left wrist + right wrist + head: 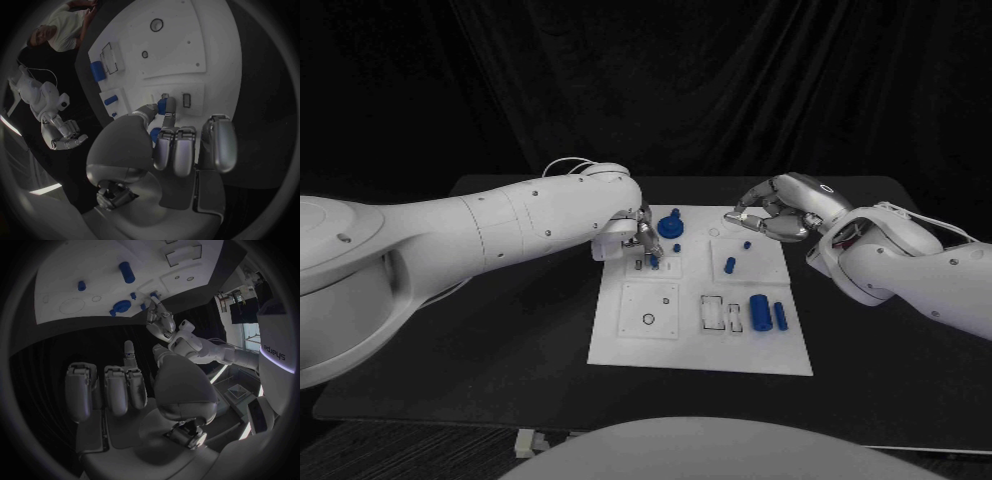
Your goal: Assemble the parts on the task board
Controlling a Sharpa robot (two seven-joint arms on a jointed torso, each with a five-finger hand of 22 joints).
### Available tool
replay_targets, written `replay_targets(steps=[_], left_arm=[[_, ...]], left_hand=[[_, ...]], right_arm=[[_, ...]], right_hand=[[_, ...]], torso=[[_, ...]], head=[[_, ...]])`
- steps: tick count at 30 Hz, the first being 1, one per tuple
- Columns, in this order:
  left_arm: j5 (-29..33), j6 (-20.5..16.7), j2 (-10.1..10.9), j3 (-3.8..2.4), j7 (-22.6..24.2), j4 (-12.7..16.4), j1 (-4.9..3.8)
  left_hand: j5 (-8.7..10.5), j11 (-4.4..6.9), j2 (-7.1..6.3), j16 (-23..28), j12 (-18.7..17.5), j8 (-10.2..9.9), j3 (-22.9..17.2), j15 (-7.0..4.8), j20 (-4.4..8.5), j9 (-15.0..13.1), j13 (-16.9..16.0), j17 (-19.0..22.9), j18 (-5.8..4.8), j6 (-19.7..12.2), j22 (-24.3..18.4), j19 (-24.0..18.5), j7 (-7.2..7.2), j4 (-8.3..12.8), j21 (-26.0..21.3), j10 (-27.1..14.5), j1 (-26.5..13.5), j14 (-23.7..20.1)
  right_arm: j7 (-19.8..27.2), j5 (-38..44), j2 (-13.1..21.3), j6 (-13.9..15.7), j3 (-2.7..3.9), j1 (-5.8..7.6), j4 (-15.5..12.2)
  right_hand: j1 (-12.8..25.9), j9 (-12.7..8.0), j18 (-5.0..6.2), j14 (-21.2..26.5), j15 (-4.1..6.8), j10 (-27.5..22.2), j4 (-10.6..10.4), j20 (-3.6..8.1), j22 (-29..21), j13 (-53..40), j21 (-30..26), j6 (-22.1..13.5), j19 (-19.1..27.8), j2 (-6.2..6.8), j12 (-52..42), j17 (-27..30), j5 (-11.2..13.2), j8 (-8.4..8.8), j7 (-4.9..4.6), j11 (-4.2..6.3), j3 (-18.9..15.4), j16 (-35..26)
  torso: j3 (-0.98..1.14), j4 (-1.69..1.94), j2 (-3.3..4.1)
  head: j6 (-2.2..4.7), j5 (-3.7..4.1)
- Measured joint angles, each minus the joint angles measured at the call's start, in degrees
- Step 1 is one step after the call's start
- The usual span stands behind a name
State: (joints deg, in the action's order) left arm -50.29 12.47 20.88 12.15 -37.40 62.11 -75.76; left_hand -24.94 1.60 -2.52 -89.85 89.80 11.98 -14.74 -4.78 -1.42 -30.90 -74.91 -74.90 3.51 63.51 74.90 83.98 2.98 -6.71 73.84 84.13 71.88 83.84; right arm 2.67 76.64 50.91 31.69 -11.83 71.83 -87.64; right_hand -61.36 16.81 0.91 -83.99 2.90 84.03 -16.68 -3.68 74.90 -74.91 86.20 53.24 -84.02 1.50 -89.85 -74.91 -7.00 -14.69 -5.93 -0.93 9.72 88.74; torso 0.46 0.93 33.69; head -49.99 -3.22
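the task board [625, 345] lies in the middle of the black table [473, 350], its near edge closest to the robot. nearest on it, at the left, is a square panel with a small ring-shaped hole [649, 319]. beside that, to the right, are two narrow rectangular slots [713, 312], and just past them a thick blue cylinder [760, 312] lies flat with a thinner blue bar [780, 315] alongside it, the two near each other but apart.

farther up the board, a small blue peg [730, 265] stands upright in the right-hand panel, and a smaller blue stud [747, 244] sits beyond it. toward the far left of the board a blue knob-like part [671, 223] with a round base stands upright (in the right wrist view it reads as a disc with a stem).

the left hand [643, 238] reaches down over the board's upper left area. it pinches a small blue part [166, 105] between the thumb and a fingertip, the part's tip right at the board surface next to a small rectangular slot [186, 100]; the other fingers are curled in behind it.

the right hand [776, 215] hovers above the far right corner of the board, well apart from the parts. its fingers are curled inward with nothing in them, as the right wrist view also shows.
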Motion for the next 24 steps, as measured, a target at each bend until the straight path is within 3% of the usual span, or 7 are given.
replay_targets(steps=[24], left_arm=[[0.0,0.0,0.6,-0.06,-0.5,0.6,0.08]], left_hand=[[0.04,-0.01,0.03,0.0,0.0,0.0,0.0,0.0,0.0,-0.1,0.0,0.0,0.0,-0.3,0.0,0.0,0.1,0.0,-0.3,0.0,0.0,0.0]], right_arm=[[-0.1,0.0,-0.2,-0.1,0.0,-0.2,0.2]], right_hand=[[0.0,0.0,0.0,0.0,0.0,0.0,0.0,0.0,0.0,0.0,0.0,0.0,0.0,0.0,0.0,0.0,0.0,-0.29,0.0,0.0,0.0,0.0]], torso=[[-0.01,-0.01,-0.02]], head=[[0.0,-0.13]])
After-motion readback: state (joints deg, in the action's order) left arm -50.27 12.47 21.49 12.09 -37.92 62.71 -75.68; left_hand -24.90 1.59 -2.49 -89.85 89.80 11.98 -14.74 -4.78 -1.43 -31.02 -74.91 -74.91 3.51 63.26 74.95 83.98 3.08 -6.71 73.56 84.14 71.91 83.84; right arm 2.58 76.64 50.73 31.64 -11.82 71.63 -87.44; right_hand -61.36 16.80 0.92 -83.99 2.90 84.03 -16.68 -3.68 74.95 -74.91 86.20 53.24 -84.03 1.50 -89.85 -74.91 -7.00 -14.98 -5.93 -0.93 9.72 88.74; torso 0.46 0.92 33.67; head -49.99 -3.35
